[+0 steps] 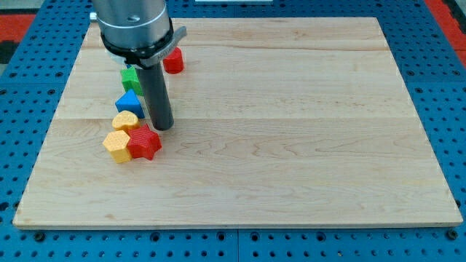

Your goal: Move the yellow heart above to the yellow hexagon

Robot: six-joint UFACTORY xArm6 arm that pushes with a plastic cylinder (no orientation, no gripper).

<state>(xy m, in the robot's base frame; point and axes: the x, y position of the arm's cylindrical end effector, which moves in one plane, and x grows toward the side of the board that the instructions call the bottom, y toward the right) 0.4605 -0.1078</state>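
The yellow heart (125, 121) lies at the view's left on the wooden board, directly above and touching the yellow hexagon (116, 145). A red star (145, 142) sits right of the hexagon, touching it. My tip (163, 127) rests on the board just right of the yellow heart and just above the red star's upper right.
A blue triangle block (129, 102) lies above the yellow heart. A green block (132, 78) is above that, partly hidden by the rod. A red block (173, 60) sits near the view's top. The board's left edge (51, 131) is close to the blocks.
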